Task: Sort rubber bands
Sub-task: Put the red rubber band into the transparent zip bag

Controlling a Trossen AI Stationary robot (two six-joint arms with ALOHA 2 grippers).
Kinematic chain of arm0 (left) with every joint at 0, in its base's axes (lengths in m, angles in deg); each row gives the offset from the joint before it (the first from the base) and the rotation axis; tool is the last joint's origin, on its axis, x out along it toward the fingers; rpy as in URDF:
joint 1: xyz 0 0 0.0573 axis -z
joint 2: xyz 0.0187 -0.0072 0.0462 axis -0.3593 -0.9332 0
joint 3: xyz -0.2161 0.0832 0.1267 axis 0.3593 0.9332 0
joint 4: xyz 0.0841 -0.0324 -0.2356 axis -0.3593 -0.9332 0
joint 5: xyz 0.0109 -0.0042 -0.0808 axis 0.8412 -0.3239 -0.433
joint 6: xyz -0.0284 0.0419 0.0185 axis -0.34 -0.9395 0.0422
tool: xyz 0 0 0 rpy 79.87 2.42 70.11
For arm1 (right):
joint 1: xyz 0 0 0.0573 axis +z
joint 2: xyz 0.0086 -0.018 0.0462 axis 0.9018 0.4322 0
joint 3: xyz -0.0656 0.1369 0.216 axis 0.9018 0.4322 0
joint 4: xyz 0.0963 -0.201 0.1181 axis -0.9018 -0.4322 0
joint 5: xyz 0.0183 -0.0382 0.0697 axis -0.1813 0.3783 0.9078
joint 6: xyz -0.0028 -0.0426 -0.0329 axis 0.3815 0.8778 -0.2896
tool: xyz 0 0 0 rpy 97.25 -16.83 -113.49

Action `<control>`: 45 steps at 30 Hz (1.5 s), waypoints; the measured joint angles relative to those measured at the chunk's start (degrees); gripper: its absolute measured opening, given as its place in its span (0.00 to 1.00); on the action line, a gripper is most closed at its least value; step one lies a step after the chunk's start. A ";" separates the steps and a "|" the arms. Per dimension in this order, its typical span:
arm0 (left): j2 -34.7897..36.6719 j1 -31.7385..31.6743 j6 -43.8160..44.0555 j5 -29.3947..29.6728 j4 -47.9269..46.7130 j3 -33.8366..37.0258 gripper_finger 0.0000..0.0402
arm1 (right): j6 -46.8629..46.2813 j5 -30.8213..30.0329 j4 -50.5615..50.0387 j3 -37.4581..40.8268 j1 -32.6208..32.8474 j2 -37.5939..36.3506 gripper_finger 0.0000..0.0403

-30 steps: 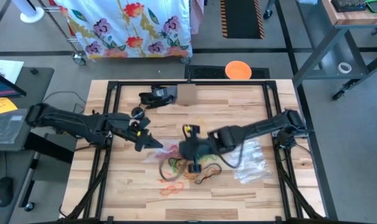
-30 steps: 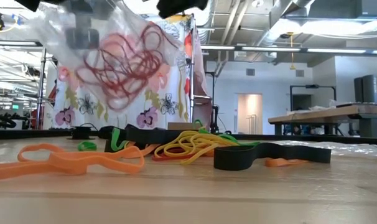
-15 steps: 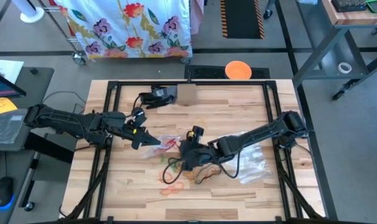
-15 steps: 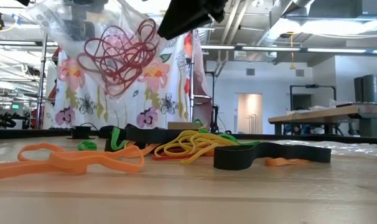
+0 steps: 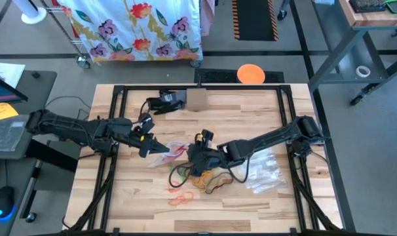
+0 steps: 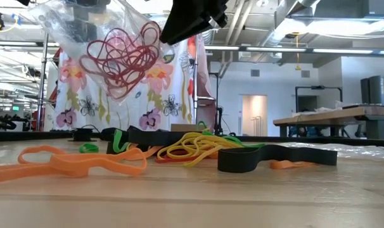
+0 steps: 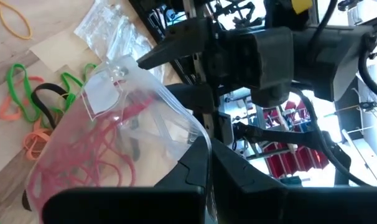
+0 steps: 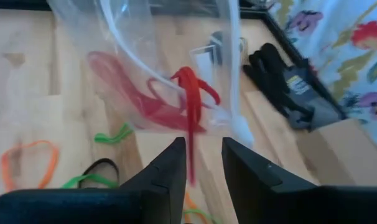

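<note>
A clear zip bag [image 5: 173,151] with red rubber bands inside hangs above the table's middle; it also shows in the low view [image 6: 113,44]. My left gripper [image 5: 148,145] is shut on it from the left. My right gripper [image 5: 197,156] stands just right of the bag, at its open mouth [image 8: 226,81], partly open around one red rubber band [image 8: 190,106]. Below them a loose pile of green, yellow, orange and black rubber bands [image 5: 195,176] lies flat on the wood. One orange band [image 6: 71,161] lies nearest the front. My left gripper pinches the bag's plastic wall at one edge [image 7: 191,134] between its two fingers, coming nearly level from the table's left. The bag hangs clear of the table, its mouth turned toward the right gripper. My right gripper has the red band between its parted fingers [image 8: 176,162], slanting down from the table's right. The band sticks out ahead of the fingers, its free end [image 8: 190,76] at the bag's mouth; whether it is inside, I cannot tell.
Several clear plastic bags [image 5: 264,172] lie at the right, under the right arm. A black object [image 5: 166,101] and a small cardboard box [image 5: 196,99] sit near the far edge. A black frame [image 5: 287,118] runs around the tabletop.
My right gripper has come down toward the bag's mouth and tipped further downward, still partly open around the red band. The bag, swinging a second ago, now hangs still.
</note>
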State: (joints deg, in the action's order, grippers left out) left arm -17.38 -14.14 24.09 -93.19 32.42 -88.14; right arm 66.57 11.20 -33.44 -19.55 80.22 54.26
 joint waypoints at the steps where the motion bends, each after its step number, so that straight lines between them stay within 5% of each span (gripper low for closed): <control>1: 0.00 0.24 0.04 0.05 0.02 0.00 0.00 | 0.02 0.86 0.18 0.00 -0.25 0.00 0.24; 8: 0.00 1.91 -0.31 1.25 -0.05 0.00 0.00 | 3.36 2.63 0.56 0.00 -0.21 0.00 0.02; 22: -5.91 2.89 -0.88 2.29 2.38 0.09 0.00 | 11.20 4.14 3.02 -6.78 1.00 -0.48 0.00; 45: -6.10 3.04 -0.64 1.29 7.05 0.04 0.00 | 7.04 15.70 2.07 -6.82 -2.94 6.33 0.00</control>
State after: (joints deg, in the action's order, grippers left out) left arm -23.48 -11.10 23.45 -91.90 39.47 -88.09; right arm 73.61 26.90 -31.38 -26.37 77.28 60.59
